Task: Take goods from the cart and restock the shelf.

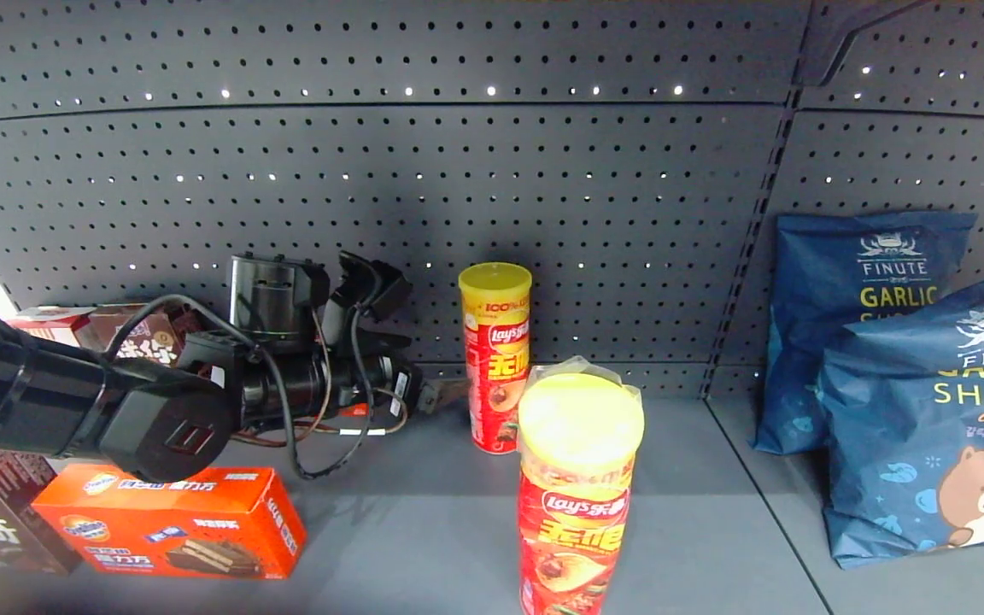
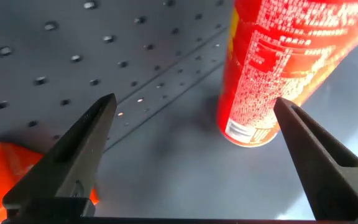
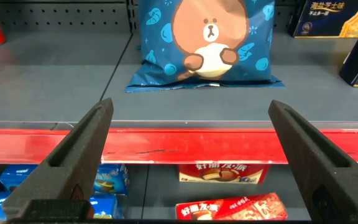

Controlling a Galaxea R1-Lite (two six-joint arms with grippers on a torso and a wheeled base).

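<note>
The nearer chip can (image 1: pixel 582 504), a glossy red cylinder under a yellow plastic lid, stood at the front of the grey metal shelf (image 1: pixel 424 521). The 2nd can (image 1: pixel 499 359) stood behind it, just beside the left gripper (image 1: pixel 448 394), whose fingers were apart and empty. 2 crinkly blue bags (image 1: pixel 928 410) leaned at the right, and 1 orange cardboard box (image 1: pixel 176 521) lay at the left. The right gripper (image 3: pixel 191 109), fingers spread wide, faced a red edge strip (image 3: pixel 179 146).

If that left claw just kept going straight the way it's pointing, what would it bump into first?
Most likely the rear chip can, upright on the shelf. The open left gripper points toward it, a little off-centre, with nothing between them.
</note>
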